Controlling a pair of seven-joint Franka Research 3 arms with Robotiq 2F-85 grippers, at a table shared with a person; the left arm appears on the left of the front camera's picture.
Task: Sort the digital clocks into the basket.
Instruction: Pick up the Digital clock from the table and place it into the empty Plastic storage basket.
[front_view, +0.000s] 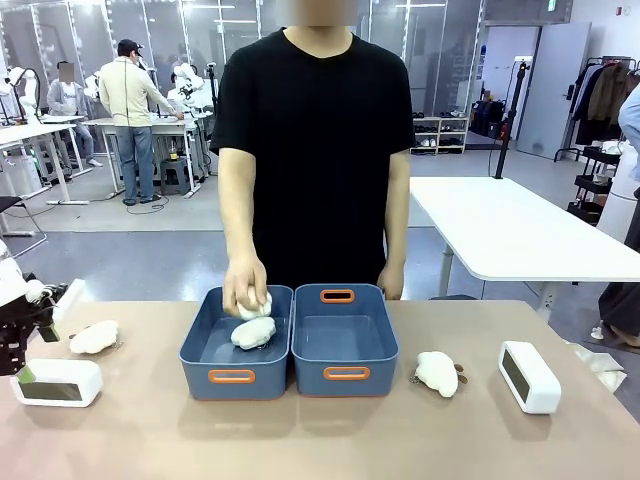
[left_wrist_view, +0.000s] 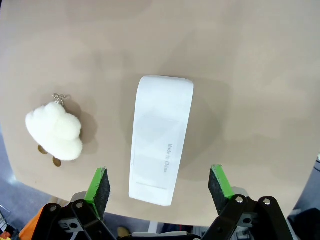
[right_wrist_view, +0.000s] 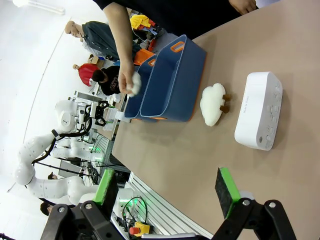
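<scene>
Your left gripper (left_wrist_view: 160, 187) hangs released over the left clock (left_wrist_view: 161, 135), pads either side of its near end and clear of it. That clock lies near the table's (front_view: 150, 440) front left corner, with a plush toy (left_wrist_view: 55, 131) beside it. Your right gripper (right_wrist_view: 167, 187) is released too, and the right clock (right_wrist_view: 258, 110) lies ahead of it near the table's right edge. Mid-table, the left basket (front_view: 200, 380) touches the right basket (front_view: 380, 380). The person's hand (front_view: 245, 285) holds a second plush toy (front_view: 258, 305) over the left one.
</scene>
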